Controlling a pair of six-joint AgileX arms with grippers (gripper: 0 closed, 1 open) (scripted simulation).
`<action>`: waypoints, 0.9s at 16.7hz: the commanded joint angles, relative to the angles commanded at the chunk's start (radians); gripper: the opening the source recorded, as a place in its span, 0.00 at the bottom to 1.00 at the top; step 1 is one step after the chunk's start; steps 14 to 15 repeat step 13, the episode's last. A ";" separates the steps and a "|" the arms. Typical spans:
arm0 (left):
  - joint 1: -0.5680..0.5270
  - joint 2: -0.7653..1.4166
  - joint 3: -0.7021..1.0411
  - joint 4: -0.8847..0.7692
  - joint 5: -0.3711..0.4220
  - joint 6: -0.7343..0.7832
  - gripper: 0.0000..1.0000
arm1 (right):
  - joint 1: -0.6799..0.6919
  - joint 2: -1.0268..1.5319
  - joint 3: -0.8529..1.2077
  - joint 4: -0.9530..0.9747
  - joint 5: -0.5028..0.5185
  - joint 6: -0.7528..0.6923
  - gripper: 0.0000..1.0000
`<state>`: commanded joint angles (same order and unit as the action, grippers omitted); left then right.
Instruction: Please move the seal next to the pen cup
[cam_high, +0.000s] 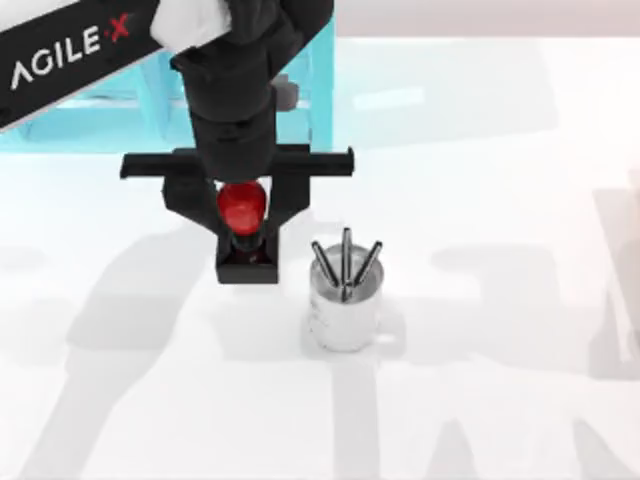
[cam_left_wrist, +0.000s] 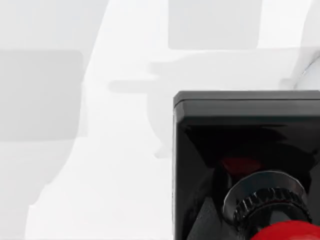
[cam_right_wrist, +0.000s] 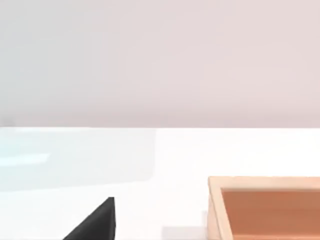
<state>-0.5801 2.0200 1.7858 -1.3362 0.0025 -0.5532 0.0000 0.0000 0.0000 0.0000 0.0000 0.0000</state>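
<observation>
Left gripper (cam_high: 243, 210) — hanging over the white table (cam_high: 500, 400), its fingers sitting on either side of the seal's red knob, pinching it. Seal (cam_high: 244, 235) — standing upright, its black base just left of the pen cup (cam_high: 345, 305), close but apart. Right wrist view — showing a wooden tray (cam_right_wrist: 265, 205).

The seal (cam_high: 243, 222) has a shiny red knob on top and a black square base. Up close in the left wrist view, the seal (cam_left_wrist: 250, 165) has a black block, a dark ring with little ridges, and a bit of red. The cup (cam_high: 343, 315) is white and silver, with three dark grey pens (cam_high: 346, 262). The left gripper (cam_high: 240, 215) is black. The table (cam_high: 500, 420) is white with pale grey shadows. A light brown wooden box (cam_right_wrist: 265, 207) is in the right wrist view.
</observation>
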 joint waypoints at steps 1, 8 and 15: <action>0.000 0.000 0.000 0.000 0.000 0.000 0.53 | 0.000 0.000 0.000 0.000 0.000 0.000 1.00; 0.000 0.000 0.000 0.000 0.000 0.000 1.00 | 0.000 0.000 0.000 0.000 0.000 0.000 1.00; 0.000 0.000 0.000 0.000 0.000 0.000 1.00 | 0.000 0.000 0.000 0.000 0.000 0.000 1.00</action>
